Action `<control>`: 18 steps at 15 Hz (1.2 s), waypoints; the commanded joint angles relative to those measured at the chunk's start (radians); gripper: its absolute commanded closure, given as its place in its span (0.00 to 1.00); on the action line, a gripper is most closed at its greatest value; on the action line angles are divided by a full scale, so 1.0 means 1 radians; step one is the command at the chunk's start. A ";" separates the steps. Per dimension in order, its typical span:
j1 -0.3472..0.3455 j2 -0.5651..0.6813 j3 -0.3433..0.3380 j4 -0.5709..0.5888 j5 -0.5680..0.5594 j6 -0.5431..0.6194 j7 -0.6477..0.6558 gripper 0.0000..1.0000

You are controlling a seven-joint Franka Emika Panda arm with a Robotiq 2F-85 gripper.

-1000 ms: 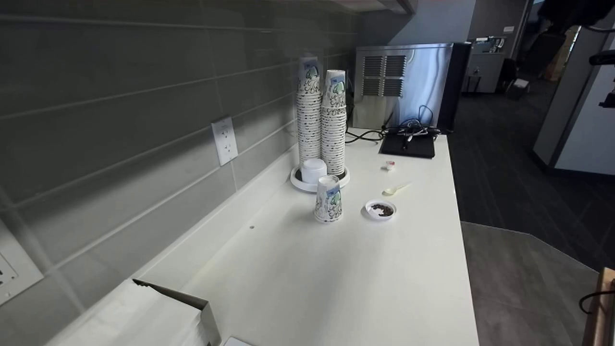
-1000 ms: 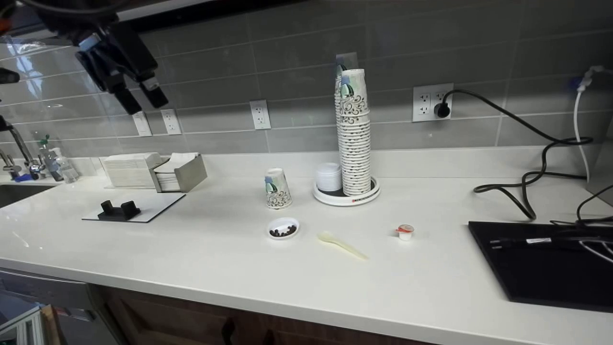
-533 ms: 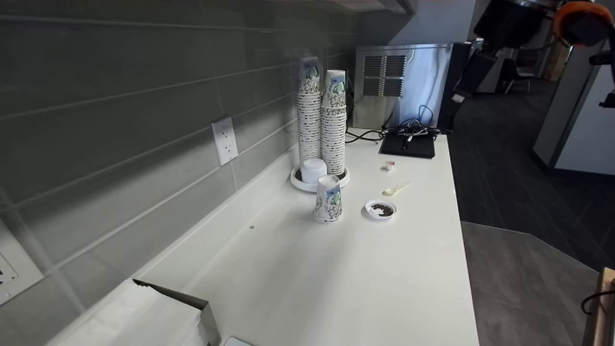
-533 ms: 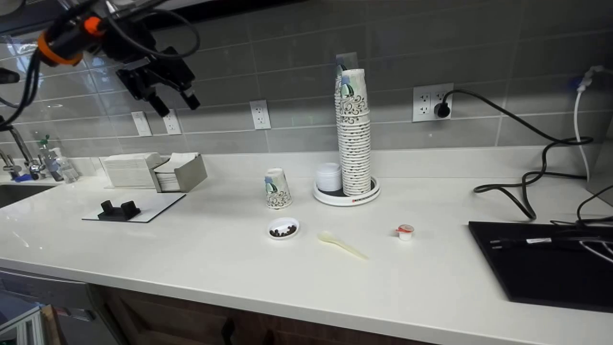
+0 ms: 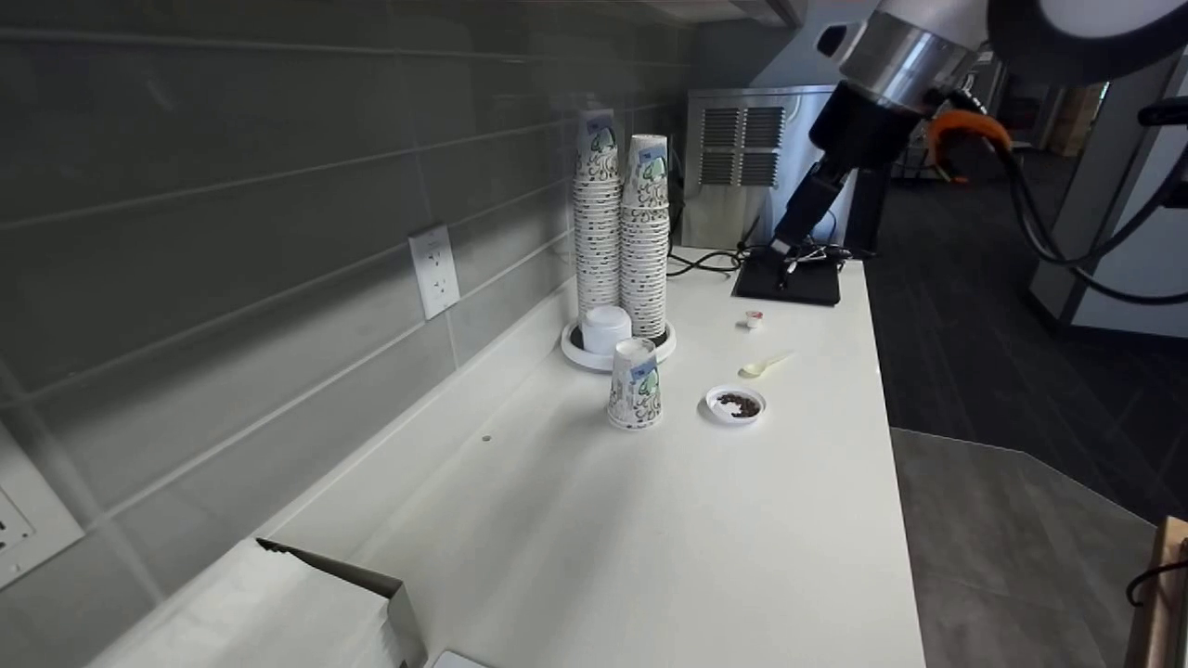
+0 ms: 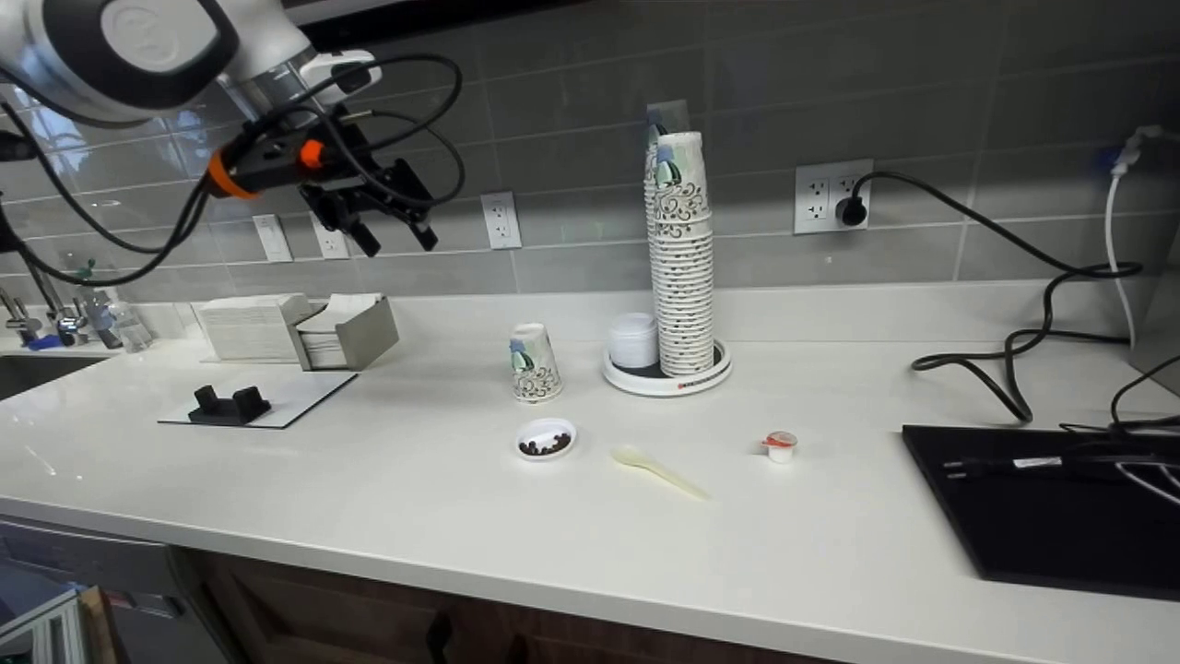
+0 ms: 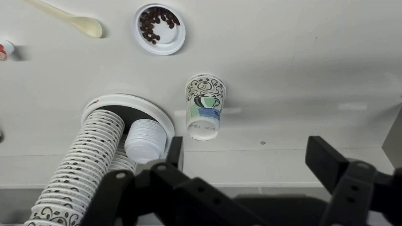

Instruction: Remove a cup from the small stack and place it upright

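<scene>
Two fingers [image 7: 325,166] at 4 and 7 o'clock in the wrist view, wide apart; gripper [image 7: 246,153] grips nothing. Spread plain there, unreadable in an exterior view with the arm [image 5: 910,56] toward 1 o'clock. Gripper hangs above the counter [image 6: 387,498].

Next the stack [image 7: 205,106], between 10 and 11 o'clock of the gripper in the wrist view, well apart from it; stands mouth down on the counter. Doubled rim shows there; number nested, cannot tell. Outer cup [image 6: 535,362] narrow end up in both exterior views.

Around the stack, wrist view: dish [image 7: 166,33] with dark beans [image 7: 150,26] at 11, spoon [image 7: 88,26] at 10, tray [image 7: 122,99] at 8 to 9. Pod [image 7: 7,49] cut by the left edge; whole, red lid up, in both exterior views.

On the tray, a white pile [image 7: 146,142] and two tall columns [image 5: 644,269]. Columns separate, toward 12 o'clock of the stack, in an exterior view; where they lie toward 2, the nearer mostly covers its partner.

Farther out: vented machine [image 5: 761,148] at 1 o'clock of the stack in an exterior view; napkin box [image 6: 364,334], black stand [image 6: 230,408] and sink [image 6: 41,371] near 9 in an exterior view.
</scene>
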 commanded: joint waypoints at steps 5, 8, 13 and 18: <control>0.046 0.336 -0.006 0.182 0.177 0.174 -0.082 0.00; 0.049 0.453 0.023 0.267 0.256 0.210 -0.131 0.00; 0.045 0.629 0.043 0.404 0.256 0.223 -0.124 0.00; -0.064 0.745 0.162 0.479 0.219 0.224 -0.082 0.00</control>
